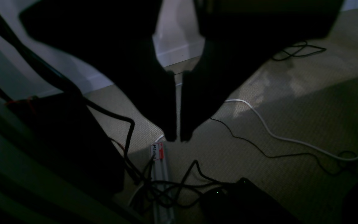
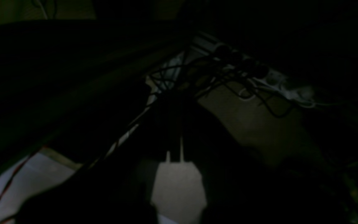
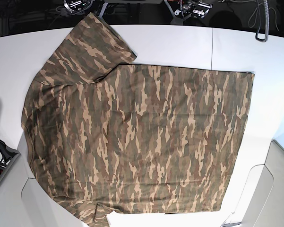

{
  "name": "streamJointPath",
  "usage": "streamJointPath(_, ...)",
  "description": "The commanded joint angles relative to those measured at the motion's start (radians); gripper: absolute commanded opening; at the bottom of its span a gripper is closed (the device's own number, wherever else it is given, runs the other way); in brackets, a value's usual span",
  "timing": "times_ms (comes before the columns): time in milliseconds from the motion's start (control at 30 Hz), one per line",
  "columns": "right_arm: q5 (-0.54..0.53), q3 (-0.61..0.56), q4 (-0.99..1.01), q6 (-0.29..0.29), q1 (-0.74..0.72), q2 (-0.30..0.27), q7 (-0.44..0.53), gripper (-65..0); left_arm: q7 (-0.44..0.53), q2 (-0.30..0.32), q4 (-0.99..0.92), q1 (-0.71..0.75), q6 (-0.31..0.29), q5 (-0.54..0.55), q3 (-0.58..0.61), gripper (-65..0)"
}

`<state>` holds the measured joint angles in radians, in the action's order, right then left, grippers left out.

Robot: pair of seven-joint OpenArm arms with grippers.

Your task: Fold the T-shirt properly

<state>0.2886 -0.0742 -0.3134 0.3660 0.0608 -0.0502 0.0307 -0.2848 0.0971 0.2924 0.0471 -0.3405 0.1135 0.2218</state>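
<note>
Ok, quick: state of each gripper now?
Left gripper: fingers nearly together, holding nothing, over the carpeted floor.
Right gripper: shut.

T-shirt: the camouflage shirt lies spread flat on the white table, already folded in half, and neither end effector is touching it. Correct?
Not quite. The T-shirt is not folded: the base view shows it spread open in a single layer on the white table, one sleeve out flat. Neither end effector touches it; both appear at the top edge of that view.

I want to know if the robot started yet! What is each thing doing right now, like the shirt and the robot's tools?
T-shirt: spread flat on the white table, unfolded, one sleeve lying out at the top.
Left tool: nearly shut, holding nothing, over the floor and not the shirt.
Right tool: shut.
</note>
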Motion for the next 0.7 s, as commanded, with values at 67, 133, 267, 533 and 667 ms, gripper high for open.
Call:
streamJointPath(67,0.0,-0.002,-0.006,0.025,0.007,-0.014,0.011,-65.0,-0.003,0.006,0.007,0.016,-0.067,0.002,0.002,-62.2)
streamJointPath(133,0.0,-0.002,-0.006,0.023,0.015,-0.023,0.011,-65.0,0.001,0.006,0.014,0.026,-0.1,0.002,0.002,-62.2)
streamJointPath(267,0.0,-0.002,-0.006,0.024,0.02,-0.028,0.011,-65.0,0.019,0.006,0.04,0.044,-0.102,0.002,0.002,-62.2)
streamJointPath(533,0.0,-0.002,-0.006,0.027,0.02,-0.031,0.011,-65.0,0.019,0.006,0.065,0.056,-0.102,0.002,0.002,-62.2)
streamJointPath(667,0.0,-0.002,-0.006,0.027,0.02,-0.031,0.011,-65.0,0.019,0.006,0.065,0.057,-0.102,0.002,0.002,-62.2)
